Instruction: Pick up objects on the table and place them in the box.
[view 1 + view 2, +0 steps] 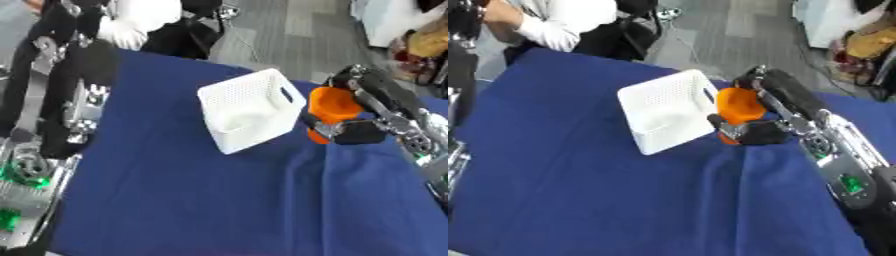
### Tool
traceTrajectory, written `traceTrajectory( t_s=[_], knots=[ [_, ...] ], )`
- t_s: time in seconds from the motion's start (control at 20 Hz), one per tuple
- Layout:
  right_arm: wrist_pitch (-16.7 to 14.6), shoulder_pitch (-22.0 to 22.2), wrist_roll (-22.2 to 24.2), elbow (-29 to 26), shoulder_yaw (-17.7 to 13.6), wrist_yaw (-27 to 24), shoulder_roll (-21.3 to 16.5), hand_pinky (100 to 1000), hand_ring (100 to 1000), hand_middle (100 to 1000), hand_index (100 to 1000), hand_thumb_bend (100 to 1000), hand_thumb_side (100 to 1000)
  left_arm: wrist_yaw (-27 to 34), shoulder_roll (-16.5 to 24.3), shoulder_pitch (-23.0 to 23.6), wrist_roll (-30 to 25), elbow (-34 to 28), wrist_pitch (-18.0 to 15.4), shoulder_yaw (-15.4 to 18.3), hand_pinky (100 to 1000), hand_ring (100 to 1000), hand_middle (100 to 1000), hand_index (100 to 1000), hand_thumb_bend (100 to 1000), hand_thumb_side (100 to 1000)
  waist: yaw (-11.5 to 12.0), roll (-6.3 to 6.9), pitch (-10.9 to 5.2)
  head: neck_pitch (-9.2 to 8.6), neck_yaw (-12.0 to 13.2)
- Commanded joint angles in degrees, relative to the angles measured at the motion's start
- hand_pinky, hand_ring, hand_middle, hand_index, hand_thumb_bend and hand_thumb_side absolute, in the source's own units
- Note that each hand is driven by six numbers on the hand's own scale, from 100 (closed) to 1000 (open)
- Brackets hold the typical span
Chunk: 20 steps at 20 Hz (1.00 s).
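The right hand [756, 131] has its fingers [726, 125] curled around an orange cup [739, 106], which sits just beside the white box [662, 114].

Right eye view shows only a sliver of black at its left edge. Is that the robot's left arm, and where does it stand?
Observer: Yes. In the left eye view the left arm runs up the picture's left side, over the left edge of the blue cloth. It is across the table from the right robot hand, which is curled on the orange object beside the white basket.
Operator: Does the left robot hand show there?
Observer: Yes. I make out black fingers and silver joints, with green lights low on that arm.
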Motion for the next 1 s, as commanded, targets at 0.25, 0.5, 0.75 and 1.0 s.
traceTrajectory(
  t_s=[0.25, 0.5, 0.75, 1.0],
  knots=[
    [-0.76, -3.89, -3.11, 4.53, -0.71, 1.27, -0.64, 100, 100, 100, 108, 100, 575, 0.7, -1.86, -3.06, -0.02, -0.82, -0.34, 0.21, 1000, 887, 971, 895, 166, 811, 1.74, 0.36, 0.78, -2.31, -2.14],
    [-1.32, -5.88, -5.8, 7.58, -1.06, 2.33, -0.65, 100, 100, 100, 108, 100, 575, 1.22, -3.45, -4.09, -0.58, -0.82, -0.26, 0.04, 1000, 887, 972, 900, 169, 812, 4.3, -0.29, 2.05, -4.73, -3.75],
    [-0.94, -7.69, -7.25, 9.23, -1.35, 3.88, -1.6, 100, 100, 100, 104, 100, 576, 1.51, -4.63, -4.8, -1.38, -0.82, -0.24, -0.38, 1000, 886, 976, 913, 176, 815, 6.93, -1.85, 3.25, -7.3, -6.17],
    [-0.07, -10.48, -6.49, 9.53, -1.91, 4.49, -2.92, 100, 100, 100, 100, 100, 576, 1.92, -5.44, -5.63, -1.87, -0.82, -0.49, -0.73, 1000, 886, 977, 918, 181, 814, 8.65, -3.32, 3.92, -8.47, -7.9]
  ],
)
